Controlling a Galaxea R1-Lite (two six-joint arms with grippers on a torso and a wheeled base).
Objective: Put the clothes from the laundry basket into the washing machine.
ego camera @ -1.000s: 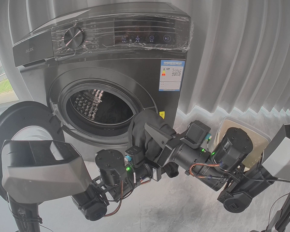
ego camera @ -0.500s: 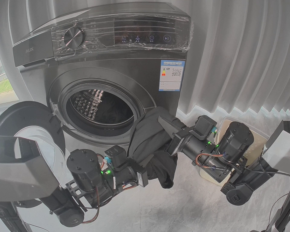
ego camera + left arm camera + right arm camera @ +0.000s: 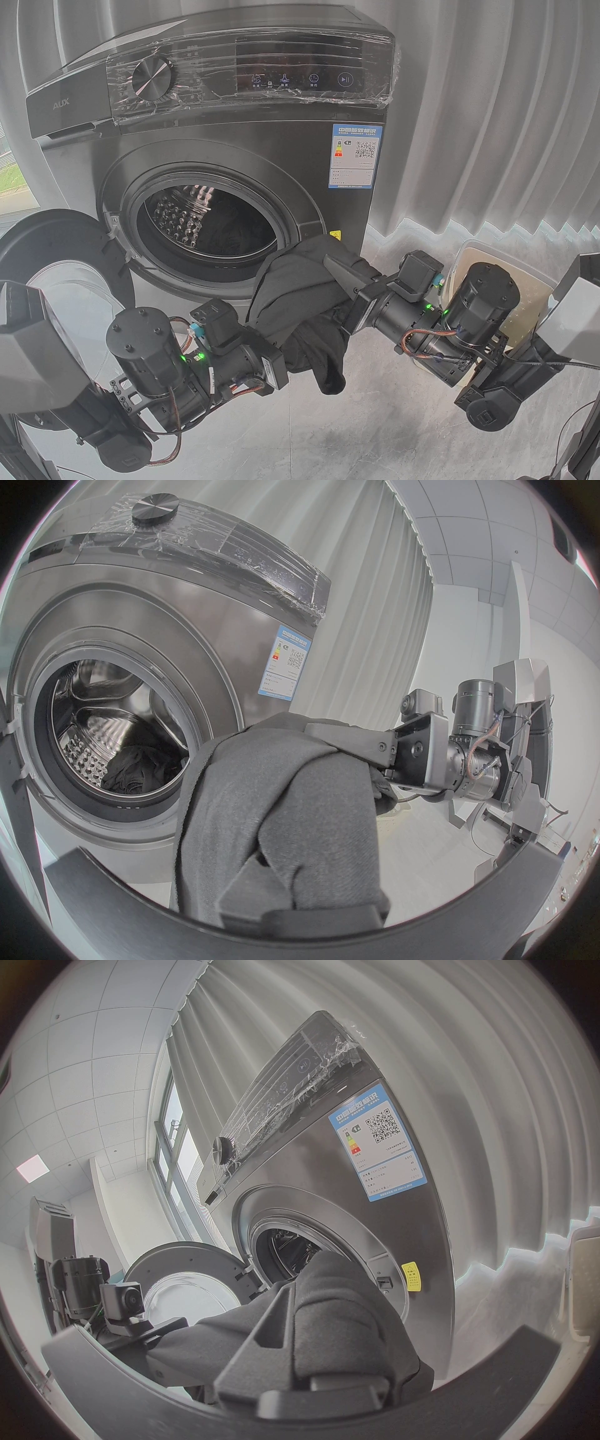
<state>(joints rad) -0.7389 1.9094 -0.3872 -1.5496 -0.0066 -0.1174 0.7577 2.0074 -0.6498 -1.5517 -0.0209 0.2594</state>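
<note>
The washing machine (image 3: 250, 137) stands with its round door (image 3: 56, 250) swung fully open at 8 o'clock of the porthole. The steel drum (image 3: 206, 219) is exposed, and a dark heap of clothes (image 3: 137, 770) lies at its bottom.

A dark grey garment (image 3: 300, 294) hangs in the air just outside the porthole, at about 4 o'clock of its rim, in front of the machine's lower front panel. Its loose end droops toward the grey floor (image 3: 375, 425) without reaching it.

Both arms hold this garment. The left pincer (image 3: 294, 886) comes in from 7 o'clock and is closed on a fold at the cloth's lower left side, with fabric draped over its fingers. The right pincer (image 3: 334, 272) comes in from 4 o'clock and is clamped on the upper right part. One finger lies on top of the cloth and the other is buried beneath it.

The cream laundry basket (image 3: 540, 300) sits on the floor at 4 o'clock of the machine, partly behind the right arm, by the pale pleated curtain (image 3: 487, 112).
</note>
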